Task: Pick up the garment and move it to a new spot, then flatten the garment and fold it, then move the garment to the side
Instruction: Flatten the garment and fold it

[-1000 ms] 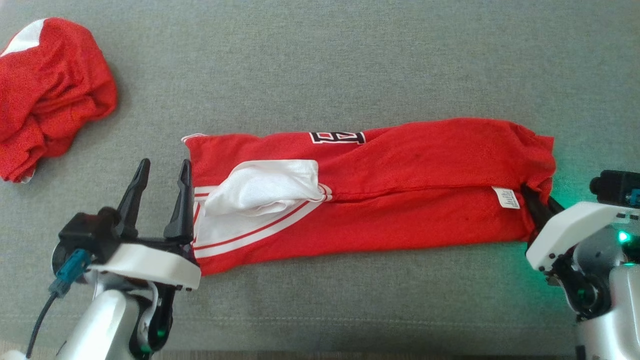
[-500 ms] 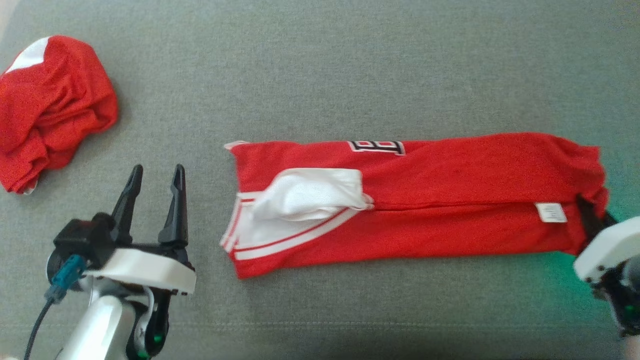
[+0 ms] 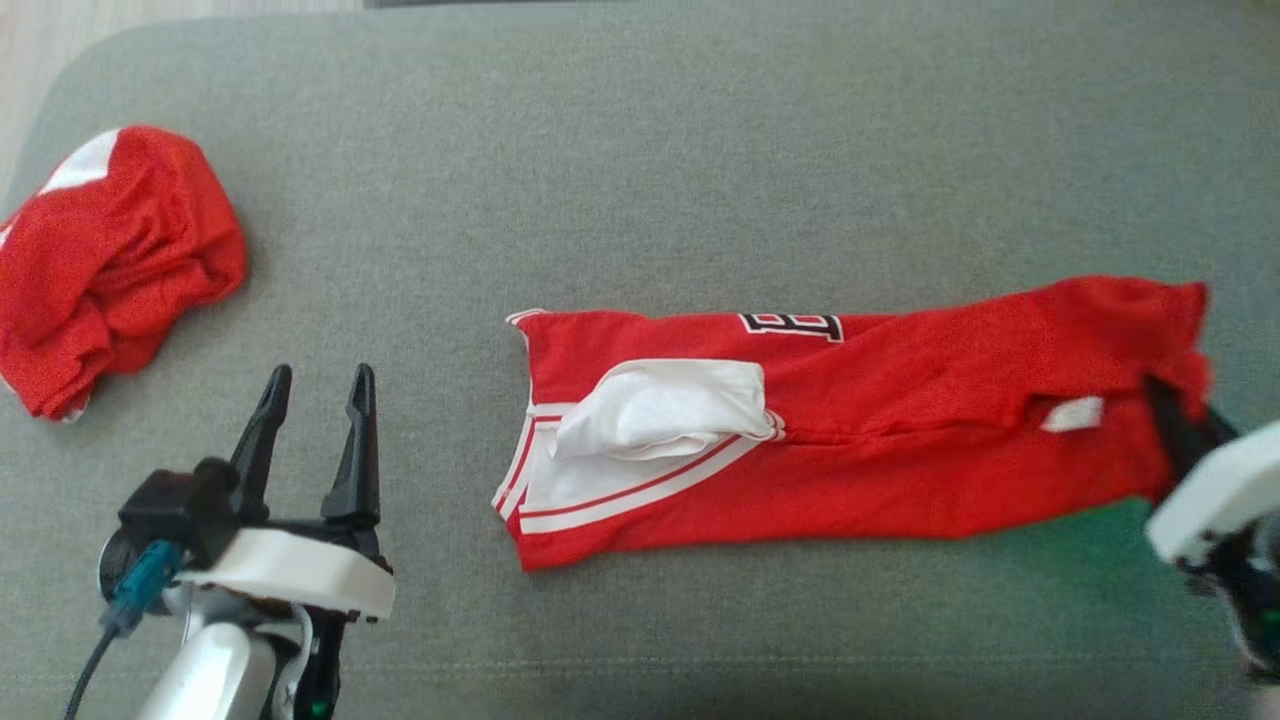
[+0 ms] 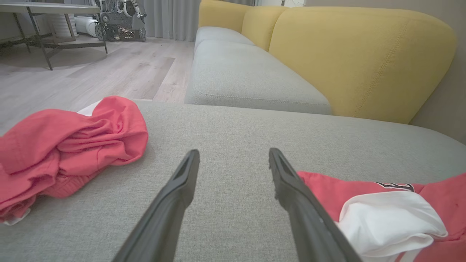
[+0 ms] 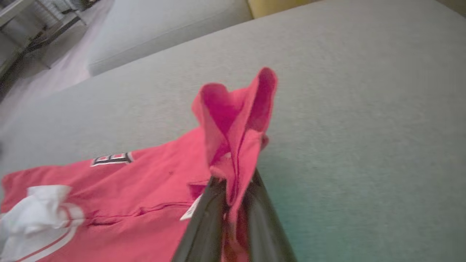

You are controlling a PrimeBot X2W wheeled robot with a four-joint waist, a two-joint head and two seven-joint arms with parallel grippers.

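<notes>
Head camera first: we look down on a grey sofa cushion (image 3: 640,150), and the garment (image 3: 900,450), a red jersey folded into a long band, lies across it from the middle out to the right side. A bunched white panel (image 3: 665,405) sits on its left part, black lettering (image 3: 790,323) peeks out at the far edge, and a white label (image 3: 1072,414) shows near the right end. The right gripper (image 3: 1172,420) is clamped on that right end, with red cloth gathered over its dark fingers. The left gripper (image 3: 320,372) stands apart from the garment's left end, jaws spread wide and holding nothing. Farther left, near the cushion's corner, a crumpled red heap (image 3: 110,260) lies by itself.

Over to the left wrist: we see both long fingers splayed above bare grey cushion, with nothing between them. The heap sits off to the left and the garment's white panel at the lower right. Behind them are a yellow backrest (image 4: 364,54) and a pale wooden floor (image 4: 109,69).

Now the right wrist: we see the two fingers pinched together on the garment's end, and a tuft of red cloth stands up above their tips. The rest of the jersey trails away to the lower left, flat on the cushion.
</notes>
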